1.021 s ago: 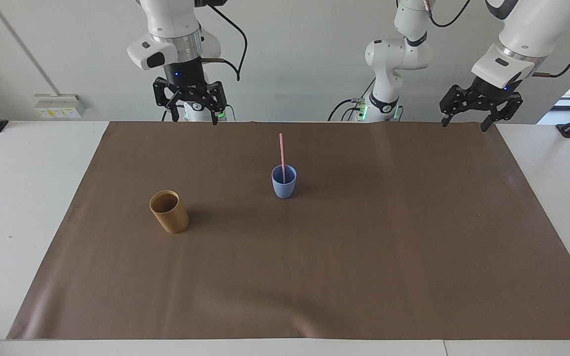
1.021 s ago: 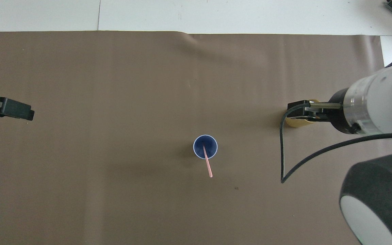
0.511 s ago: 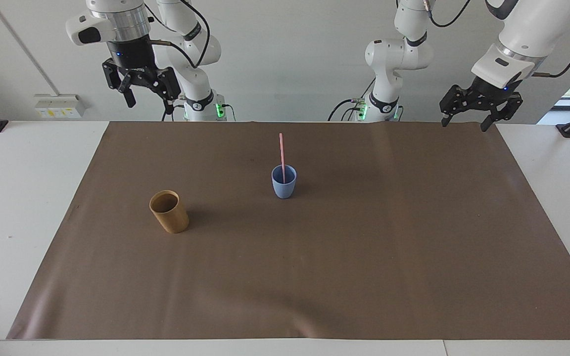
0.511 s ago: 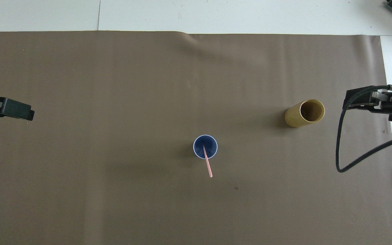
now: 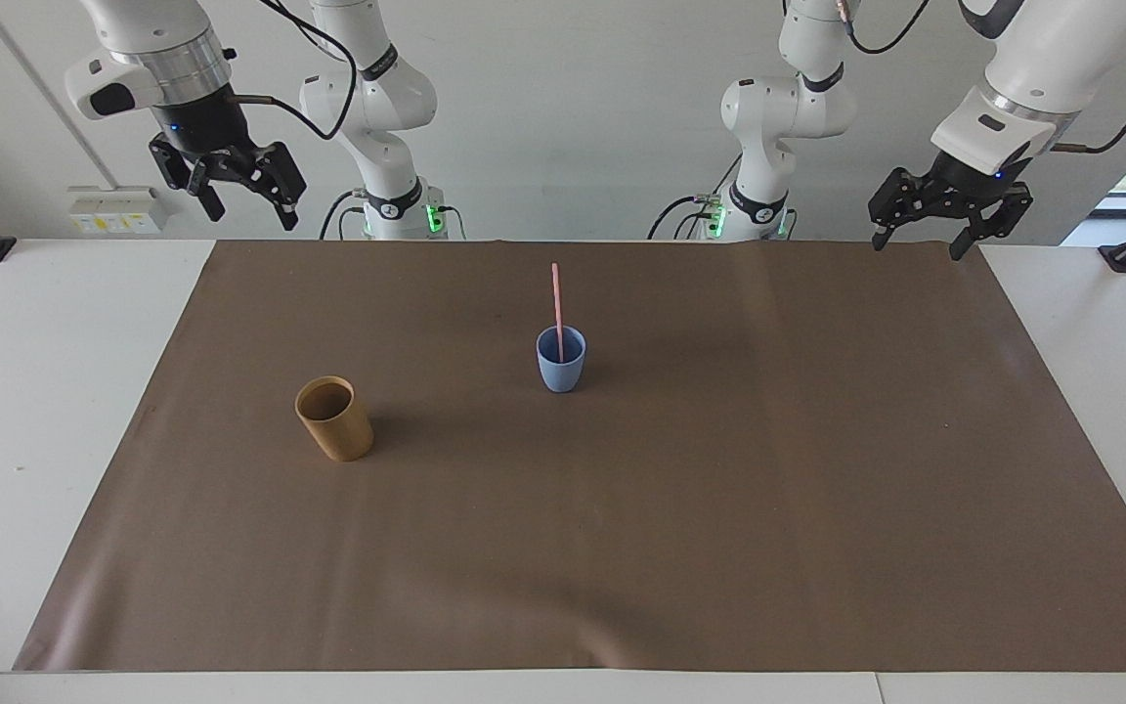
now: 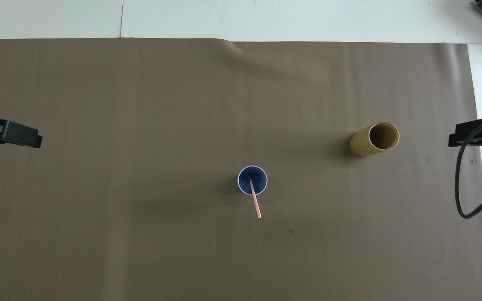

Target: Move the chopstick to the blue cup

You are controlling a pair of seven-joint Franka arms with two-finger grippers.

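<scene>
A brown mat (image 5: pixel 817 508) is covering most of the table (image 5: pixel 25 391), and both arms are hanging high above its edge closest to the robots. The right gripper (image 5: pixel 242 200) is standing with its fingers spread and is holding nothing, over the corner of the mat at the right arm's end. The left gripper (image 5: pixel 917 240) is waiting, also spread and empty, over the corner at the left arm's end.

The tan cup (image 5: pixel 333 418) is standing empty, farther from the robots than the blue cup (image 5: pixel 560 360).

The chopstick (image 5: pixel 556 303) is already standing in the blue cup, leaning on its rim, so the task is looking finished.

The chopstick is probably light, stiff and smooth. It may be slipping in a loose grip. I would be pinching it on the upper free part, well above the rim, because the small cup could be tipping easily.
</scene>
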